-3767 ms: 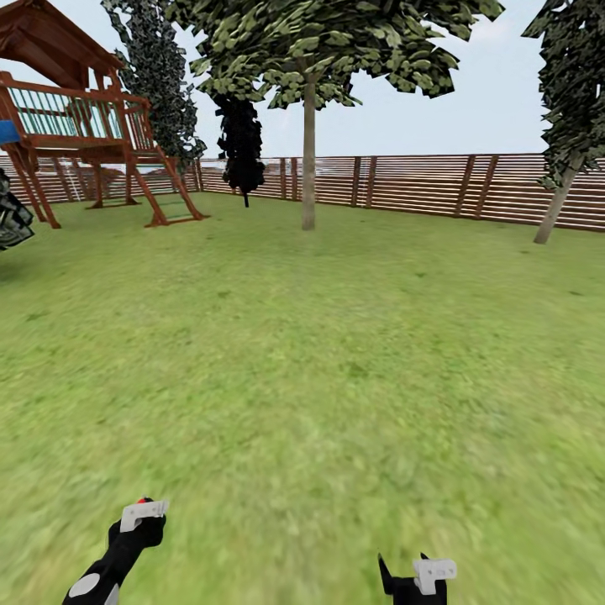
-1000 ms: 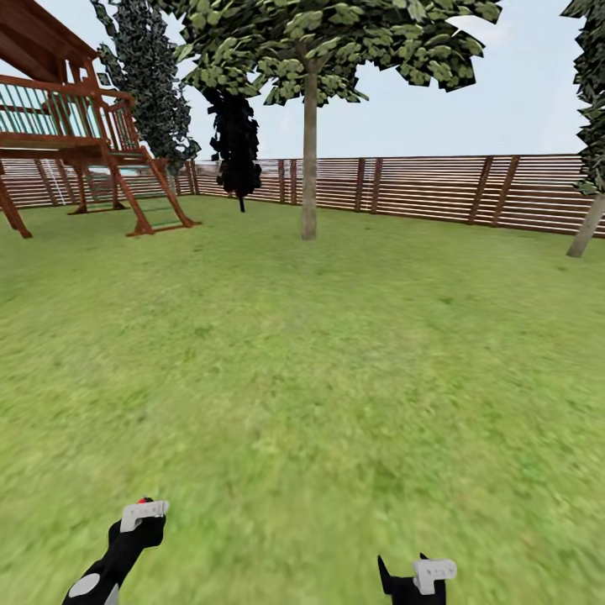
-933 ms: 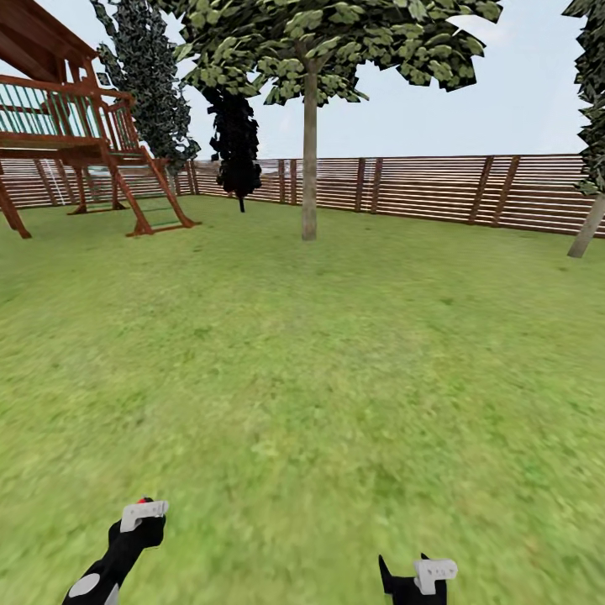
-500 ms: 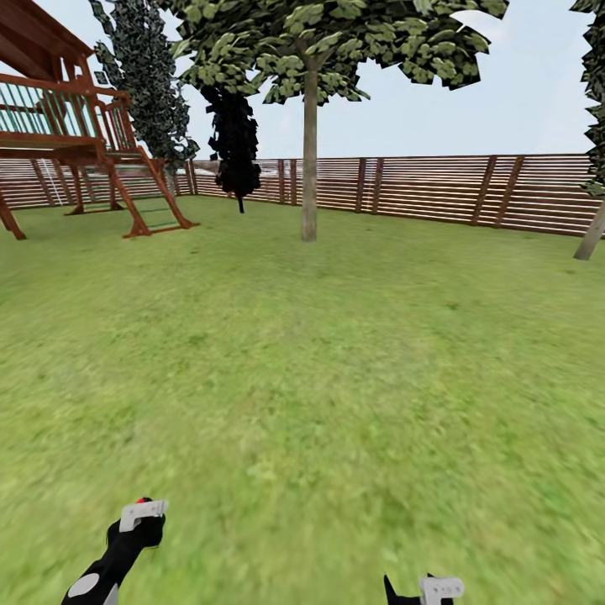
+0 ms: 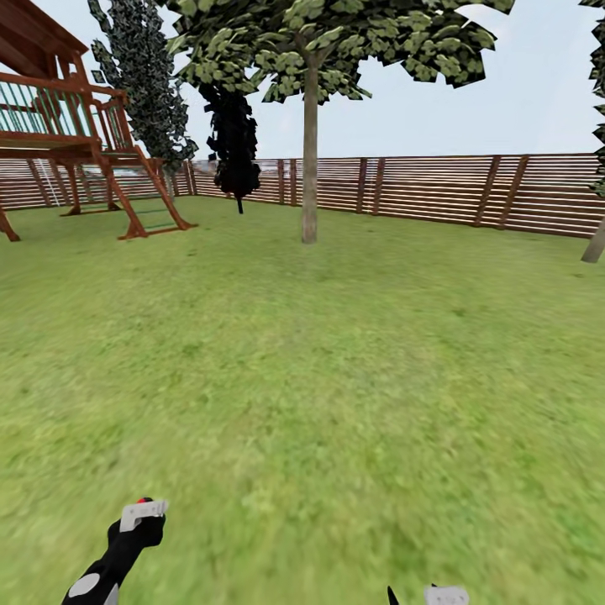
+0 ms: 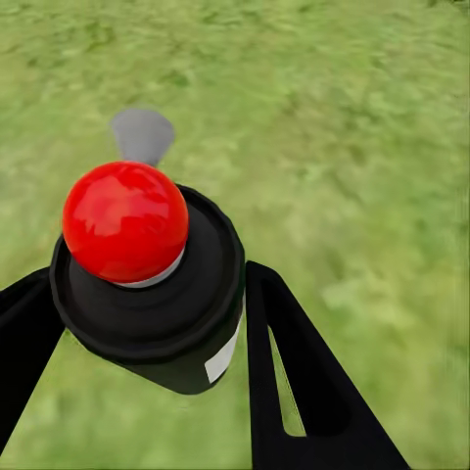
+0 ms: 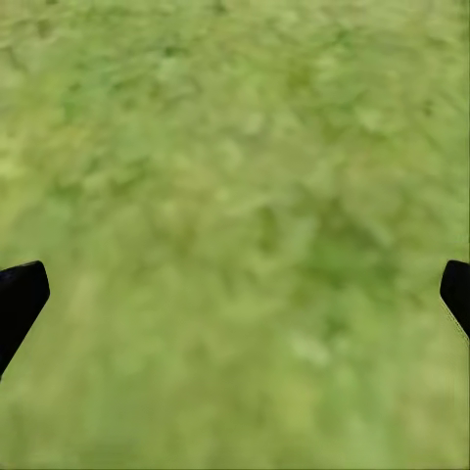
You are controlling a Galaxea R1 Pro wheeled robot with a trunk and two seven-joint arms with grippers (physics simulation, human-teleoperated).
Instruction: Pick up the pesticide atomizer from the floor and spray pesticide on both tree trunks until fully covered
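L gripper (image 6: 147, 323) at lower left clenched round the atomizer (image 6: 147, 264), black body w/ red ball top, held over grass (image 5: 319, 403). R gripper (image 7: 235, 294) at bottom edge spread wide, nothing in it. Mid-frame top: tree (image 5: 310, 126) w/ pale trunk; 2nd trunk (image 5: 595, 244) at right edge. Playset (image 5: 76, 143) upper left, fence (image 5: 437, 189) behind

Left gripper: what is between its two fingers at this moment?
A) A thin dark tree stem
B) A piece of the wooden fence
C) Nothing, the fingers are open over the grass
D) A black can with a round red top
D. In the left wrist view the left gripper has its black fingers on both sides of a black atomizer with a red round cap, above the grass.
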